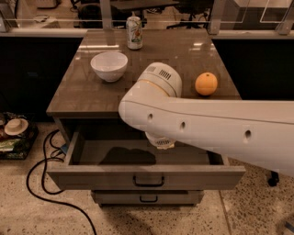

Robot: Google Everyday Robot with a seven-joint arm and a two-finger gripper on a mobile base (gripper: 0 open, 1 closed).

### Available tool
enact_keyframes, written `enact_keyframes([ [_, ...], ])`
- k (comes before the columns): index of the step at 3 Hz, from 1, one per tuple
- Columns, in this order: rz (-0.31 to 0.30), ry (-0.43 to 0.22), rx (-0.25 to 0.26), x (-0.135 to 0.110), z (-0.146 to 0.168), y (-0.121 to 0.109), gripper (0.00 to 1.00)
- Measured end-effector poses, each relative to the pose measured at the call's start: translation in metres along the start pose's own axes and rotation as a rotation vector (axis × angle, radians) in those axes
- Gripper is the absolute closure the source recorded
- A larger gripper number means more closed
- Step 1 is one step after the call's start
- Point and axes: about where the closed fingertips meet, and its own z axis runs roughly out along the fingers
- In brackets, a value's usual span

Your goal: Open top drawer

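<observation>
Grey top drawer [146, 176] open, tool [160, 141] over it

A brown desk [87, 96] is standing in the middle of the room, and its glossy top is catching pale light near the back edge. Behind that back edge a light rail [41, 32] is running across the room. Dark panels [27, 69] are filling the space under it on both sides of the desk, and metal posts [106, 13] with glass are rising above it. A speckled stone floor [36, 215] is spreading out below the front edge. A black cable [28, 174] is looping over it off the front left corner, near a low heap of clutter [14, 133]. A black caster [273, 179] is sitting off the front right corner. The gripper [160, 141] is hanging just under the front edge, mostly hidden.
</observation>
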Motion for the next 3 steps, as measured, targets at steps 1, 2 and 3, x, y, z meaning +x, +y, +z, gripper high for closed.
enact_keyframes([
  [1, 0.091, -0.027, -0.028, 0.024, 0.008, -0.017, 1.0],
  [2, 0.195, -0.049, -0.092, 0.048, 0.008, -0.013, 1.0],
  [3, 0.271, -0.124, -0.157, 0.067, 0.008, 0.0, 1.0],
])
